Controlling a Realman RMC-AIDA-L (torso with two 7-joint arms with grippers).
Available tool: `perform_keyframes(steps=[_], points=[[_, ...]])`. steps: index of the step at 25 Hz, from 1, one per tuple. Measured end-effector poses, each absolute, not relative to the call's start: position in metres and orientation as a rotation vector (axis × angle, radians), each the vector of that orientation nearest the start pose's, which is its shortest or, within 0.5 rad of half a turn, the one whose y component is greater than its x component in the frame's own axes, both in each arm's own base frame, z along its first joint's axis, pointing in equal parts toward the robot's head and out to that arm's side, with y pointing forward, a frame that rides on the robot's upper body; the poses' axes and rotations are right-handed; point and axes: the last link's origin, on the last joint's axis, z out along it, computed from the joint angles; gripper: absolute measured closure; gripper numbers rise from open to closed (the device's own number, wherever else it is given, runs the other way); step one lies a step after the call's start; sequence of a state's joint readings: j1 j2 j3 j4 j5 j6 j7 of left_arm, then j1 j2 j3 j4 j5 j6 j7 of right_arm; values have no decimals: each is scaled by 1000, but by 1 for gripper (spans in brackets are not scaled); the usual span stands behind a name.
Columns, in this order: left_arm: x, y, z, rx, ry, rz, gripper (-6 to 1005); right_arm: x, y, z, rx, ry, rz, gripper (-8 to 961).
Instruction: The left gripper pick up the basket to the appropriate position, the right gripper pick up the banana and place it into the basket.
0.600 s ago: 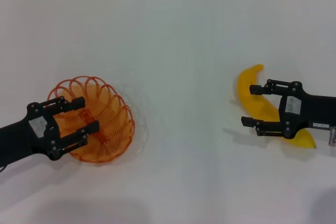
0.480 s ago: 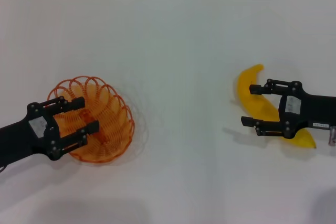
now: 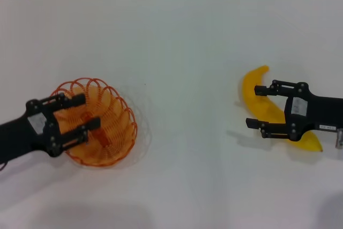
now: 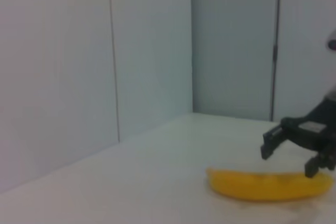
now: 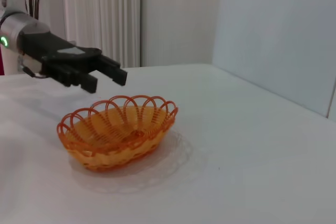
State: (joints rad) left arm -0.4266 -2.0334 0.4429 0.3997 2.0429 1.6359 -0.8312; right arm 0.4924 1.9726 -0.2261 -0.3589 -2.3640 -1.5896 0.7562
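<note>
The orange wire basket (image 3: 115, 132) sits on the white table at the left, upright, also seen in the right wrist view (image 5: 118, 132). My left gripper (image 3: 87, 112) hovers open just above its near-left part, not touching it (image 5: 107, 77). The yellow banana (image 3: 252, 87) lies on the table at the right, curved, its near end under my right arm. My right gripper (image 3: 255, 106) is open with one finger on each side of the banana's middle. In the left wrist view this gripper (image 4: 289, 157) stands just over the banana (image 4: 262, 184).
The white table (image 3: 187, 52) stretches bare between basket and banana, with a tiled wall edge at the back. Nothing else stands on it.
My left gripper has shifted slightly back and to the left over the basket. The right gripper, banana and basket have not moved.
</note>
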Motion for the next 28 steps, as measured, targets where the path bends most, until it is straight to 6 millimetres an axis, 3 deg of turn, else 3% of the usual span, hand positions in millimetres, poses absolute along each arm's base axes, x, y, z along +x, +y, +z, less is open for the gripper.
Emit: perform_keyframes(steps=[4,6,8,11,15,16,18,24,28], points=[[-306,293,16,-2574,-424,-809,383,334,286,9,-2667,261,562,168],[-300,310,36,-2571,-566,-782,383,331,288,9,-2672,250,567,169],[-289,334,57,-2589,-718,-663,383,329,290,8,-2677,241,571,169],[-280,350,65,-2620,-749,-541,383,328,291,8,-2678,238,573,169],[-254,379,66,-2761,-617,-155,384,325,293,7,-2685,229,576,169],[-254,379,66,-2761,-617,-155,384,324,294,7,-2687,226,578,169],[-244,387,64,-2790,-447,32,384,319,298,5,-2696,211,585,169],[-244,394,69,-2773,-289,152,384,311,303,1,-2718,184,595,168],[-239,404,60,-2785,-244,205,384,311,303,1,-2715,183,598,168]])
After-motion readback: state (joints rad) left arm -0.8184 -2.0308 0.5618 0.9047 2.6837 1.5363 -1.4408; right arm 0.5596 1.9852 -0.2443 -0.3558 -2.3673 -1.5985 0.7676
